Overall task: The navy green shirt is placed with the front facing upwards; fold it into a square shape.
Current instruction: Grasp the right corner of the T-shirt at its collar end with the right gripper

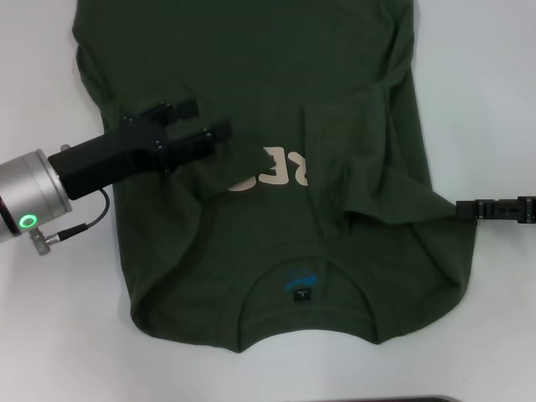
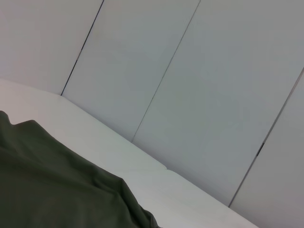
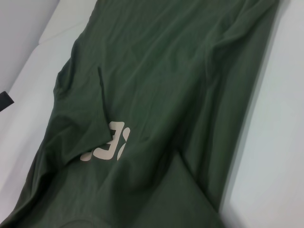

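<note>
Both sleeves in, body fold to come.
Left gripper [image 1: 201, 121], fingers apart, over the navy green shirt [image 1: 251, 75]; right gripper [image 1: 494, 209] at the edge, fingers unreadable.

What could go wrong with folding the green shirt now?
The left gripper sits over the left sleeve, folded in onto the chest of the shirt. If it snags the cloth while leaving, the sleeve could flop back out. The right sleeve lies crooked and wrinkled, so the square might come out lopsided. The right gripper is at the shirt's edge and a pull there could drag it sideways.
</note>
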